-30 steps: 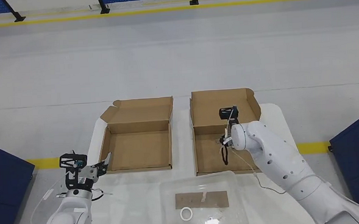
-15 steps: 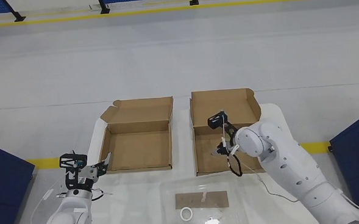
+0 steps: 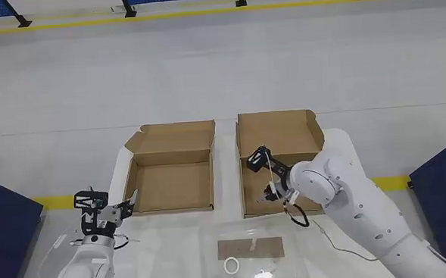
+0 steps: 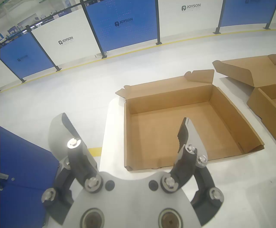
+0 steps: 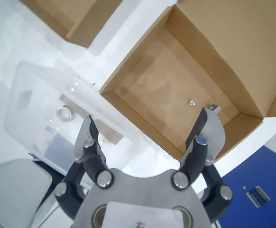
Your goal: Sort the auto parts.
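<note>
Two open cardboard boxes stand side by side. The left box (image 3: 172, 186) (image 4: 183, 129) is empty. On the floor of the right box (image 3: 243, 191) (image 5: 163, 71) lie two small metal parts (image 5: 191, 102) (image 5: 214, 107). A clear plastic tray (image 3: 205, 238) (image 5: 38, 71) in front of the boxes holds a white ring (image 3: 231, 265) (image 5: 63, 114) and another small part (image 3: 263, 275). My right gripper (image 3: 271, 195) (image 5: 146, 114) hangs open and empty over the right box's front edge. Beside the left box's front left corner my left gripper (image 3: 126, 205) (image 4: 124, 117) stands open, holding nothing.
A brown cardboard piece (image 3: 250, 248) shows through the tray's bottom. Both box lids are folded back on the far side. The white table ends just left of the left box and right of the right box; blue panels stand beyond each side.
My right arm has swung from over the right box's middle toward its front edge, nearer the tray, with the gripper open throughout. The left arm has kept still.
</note>
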You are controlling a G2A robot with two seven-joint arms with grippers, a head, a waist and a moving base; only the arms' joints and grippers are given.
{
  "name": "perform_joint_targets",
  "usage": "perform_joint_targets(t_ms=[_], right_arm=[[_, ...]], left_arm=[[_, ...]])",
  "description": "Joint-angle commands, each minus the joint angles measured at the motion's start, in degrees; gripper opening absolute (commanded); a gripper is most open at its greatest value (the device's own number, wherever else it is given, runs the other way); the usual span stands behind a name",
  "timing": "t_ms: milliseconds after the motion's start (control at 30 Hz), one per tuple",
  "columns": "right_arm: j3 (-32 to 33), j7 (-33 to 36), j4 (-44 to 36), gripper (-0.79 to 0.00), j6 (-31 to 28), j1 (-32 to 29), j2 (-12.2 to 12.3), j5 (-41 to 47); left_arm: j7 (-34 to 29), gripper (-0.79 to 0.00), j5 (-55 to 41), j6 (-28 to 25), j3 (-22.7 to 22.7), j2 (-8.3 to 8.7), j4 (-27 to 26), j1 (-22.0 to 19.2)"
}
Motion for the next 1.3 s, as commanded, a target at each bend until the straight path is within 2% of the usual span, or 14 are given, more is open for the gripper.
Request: perform_joint_targets(t_ms=[0,67,167,533,667,867,933,1133,1267], right_arm=[[0.2,2.7,-1.9,0.000,-4.0,-0.4,0.3,1.7],[0.7,5.7,-3.3,0.000,-6.8,-0.7,0.6,6.6],[-0.3,6.3,-3.3,0.000,-9.7,-1.1,1.2,9.5],[-1.1,5.3,-4.6,0.000,-10.7,-1.6,1.2,9.2],[-6.2,3.5,-9.2,0.000,-12.5,-1.7,2.4,9.4],[-15.2,5.7,-13.6,0.000,-10.3,2.8,5.7,11.7],[-19.0,6.3,-13.3,0.000,-9.7,5.6,6.8,12.2],[-25.1,6.3,-10.7,0.000,-9.7,10.1,8.0,15.0],[-25.5,6.3,-10.5,0.000,-9.7,10.4,8.0,14.9]], left_arm=[[0.0,0.000,0.0,0.0,0.0,0.00,0.0,0.0],[0.0,0.000,0.0,0.0,0.0,0.00,0.0,0.0],[0.0,0.000,0.0,0.0,0.0,0.00,0.0,0.0],[0.0,0.000,0.0,0.0,0.0,0.00,0.0,0.0],[0.0,0.000,0.0,0.0,0.0,0.00,0.0,0.0],[0.0,0.000,0.0,0.0,0.0,0.00,0.0,0.0],[0.0,0.000,0.0,0.0,0.0,0.00,0.0,0.0],[0.0,0.000,0.0,0.0,0.0,0.00,0.0,0.0],[0.0,0.000,0.0,0.0,0.0,0.00,0.0,0.0]])
